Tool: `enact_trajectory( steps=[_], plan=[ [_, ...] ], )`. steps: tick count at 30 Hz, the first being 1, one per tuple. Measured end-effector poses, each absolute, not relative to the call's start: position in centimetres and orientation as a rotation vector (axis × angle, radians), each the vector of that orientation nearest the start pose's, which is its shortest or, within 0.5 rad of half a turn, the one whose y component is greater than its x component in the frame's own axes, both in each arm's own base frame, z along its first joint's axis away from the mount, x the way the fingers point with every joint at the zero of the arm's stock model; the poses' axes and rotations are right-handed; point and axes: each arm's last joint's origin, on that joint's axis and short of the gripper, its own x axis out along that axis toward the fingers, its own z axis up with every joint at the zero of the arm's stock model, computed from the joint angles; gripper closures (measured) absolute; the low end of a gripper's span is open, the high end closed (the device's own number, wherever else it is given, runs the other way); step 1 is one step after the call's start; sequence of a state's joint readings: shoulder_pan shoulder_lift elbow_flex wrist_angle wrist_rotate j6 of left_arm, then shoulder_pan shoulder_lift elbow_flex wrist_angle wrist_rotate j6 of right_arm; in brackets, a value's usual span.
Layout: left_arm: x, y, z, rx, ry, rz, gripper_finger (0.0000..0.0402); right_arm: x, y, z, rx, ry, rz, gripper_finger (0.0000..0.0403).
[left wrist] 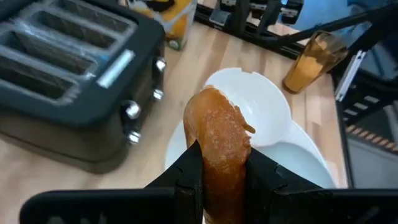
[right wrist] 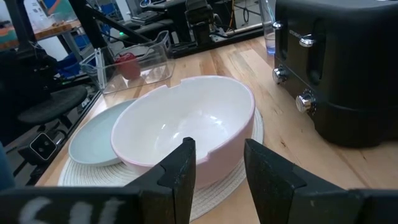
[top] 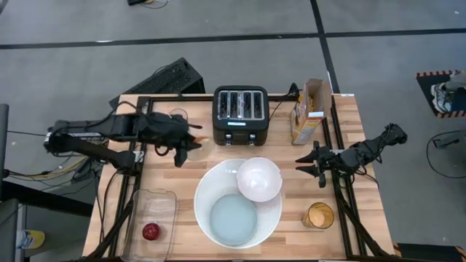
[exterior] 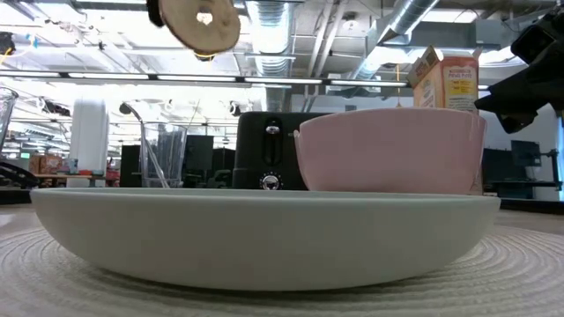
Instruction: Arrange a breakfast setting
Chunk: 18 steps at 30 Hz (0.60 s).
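Observation:
My left gripper (top: pixel 191 140) is shut on a toasted bagel half (left wrist: pixel 217 134), held up in the air left of the black toaster (top: pixel 240 115); the bagel half shows high in the low view (exterior: pixel 198 22). The pale blue plate (top: pixel 218 182) lies on a round mat. The small white bowl (top: pixel 259 179) rests on the mat, behind and right of the plate. My right gripper (right wrist: pixel 217 165) is open and empty, right of the bowl. The red apple (top: pixel 151 231) lies in a clear tub. The spoon stands in a clear glass. My left gripper pinches the bagel half between its two fingers (left wrist: pixel 189 177), one on each flat face (left wrist: pixel 214 158). The bagel half stands on edge between them and sticks out past the fingertips. It is lifted clear of the table.
A cereal box (top: pixel 309 109) stands right of the toaster. A cup of orange contents (top: pixel 318 215) stands near the table's front right. A clear glass (top: pixel 178 116) stands behind my left gripper. The clear tub (top: pixel 153 211) sits at the front left.

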<state>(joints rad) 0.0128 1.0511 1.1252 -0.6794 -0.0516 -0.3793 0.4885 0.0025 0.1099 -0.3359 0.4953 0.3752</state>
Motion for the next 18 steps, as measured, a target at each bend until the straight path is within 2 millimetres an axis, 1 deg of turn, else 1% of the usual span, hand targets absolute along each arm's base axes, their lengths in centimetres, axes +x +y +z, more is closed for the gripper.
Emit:
enact_trajectory(
  steps=[4,10,18],
  plan=[
    [21.1,0.2,32.8,-0.434,0.564,0.128,0.0345,8.1,2.7,16.9,0.266,0.197,-0.045,0.0243],
    [22.2,-0.2,29.5,-0.536,0.547,0.063,0.0345,8.1,2.7,16.9,0.266,0.198,-0.045,0.0243],
    [23.4,-2.0,26.5,-0.632,0.580,-0.051,0.0345,8.1,2.7,16.9,0.266,0.197,-0.044,0.0243]
  ],
)
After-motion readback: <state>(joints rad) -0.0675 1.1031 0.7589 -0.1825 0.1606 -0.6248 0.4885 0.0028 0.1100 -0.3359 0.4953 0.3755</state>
